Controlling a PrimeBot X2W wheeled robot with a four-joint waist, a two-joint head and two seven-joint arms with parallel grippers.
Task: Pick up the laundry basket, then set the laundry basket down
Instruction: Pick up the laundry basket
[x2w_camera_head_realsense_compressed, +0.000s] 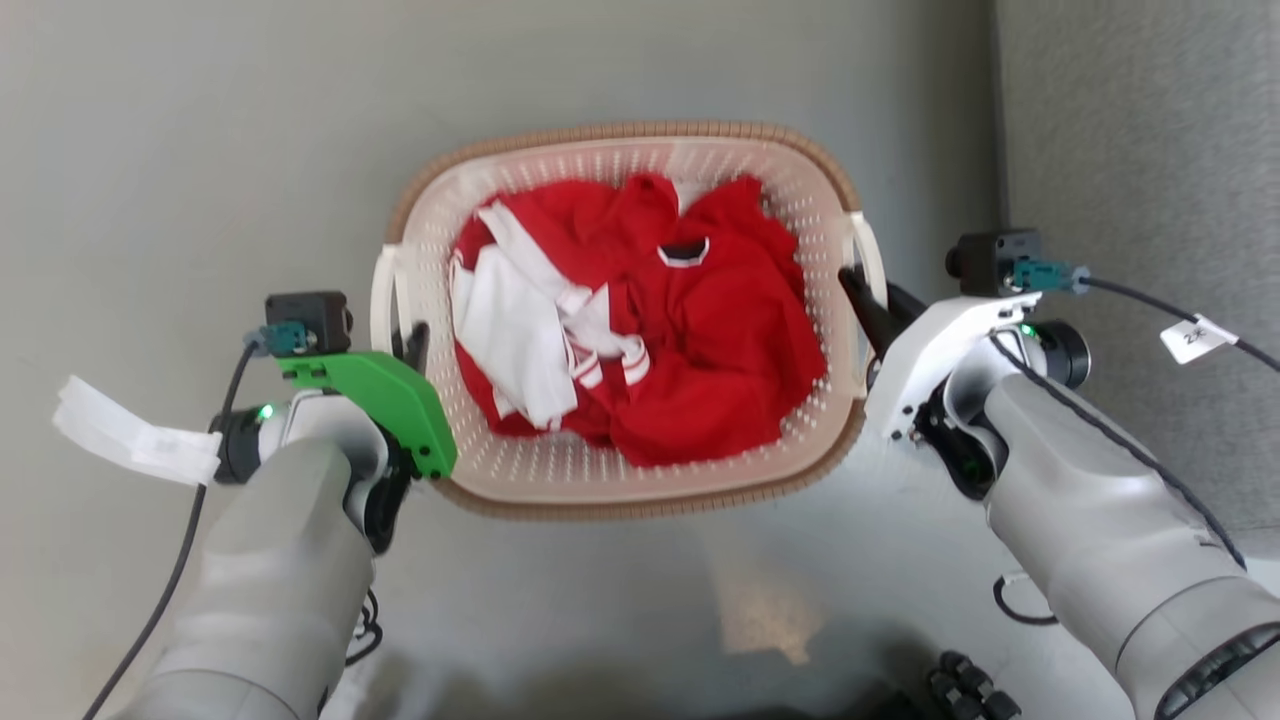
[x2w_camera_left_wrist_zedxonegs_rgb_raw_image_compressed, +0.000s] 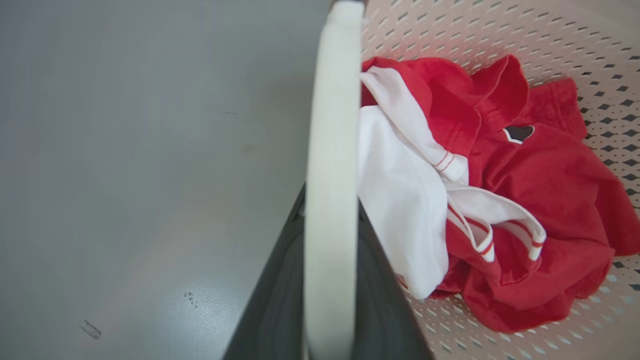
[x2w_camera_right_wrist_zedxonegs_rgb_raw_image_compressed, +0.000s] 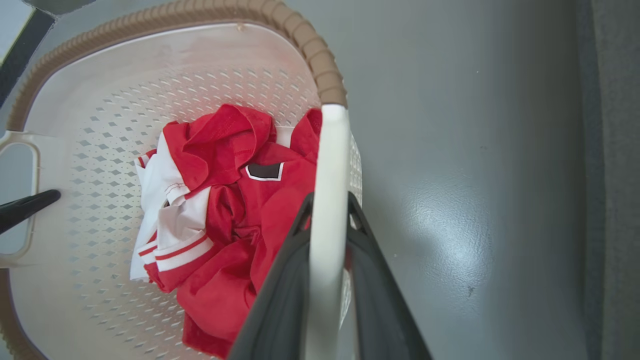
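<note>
The laundry basket sits btwn both arms: left gripper clenched on its L handle, right gripper on R handle; prob. off the floor, can't confirm.

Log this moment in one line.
left hand shut on laundry basket handle | right hand shut on opposite handle | red-and-white clothes inside

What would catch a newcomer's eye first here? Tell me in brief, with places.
The red and white clothes heaped in the cream laundry basket at the middle of the head view stand out against the grey floor. Next come the two dark-fingered grippers at its short sides: the left gripper is closed on the basket's left handle, and the right gripper on its right handle.
</note>
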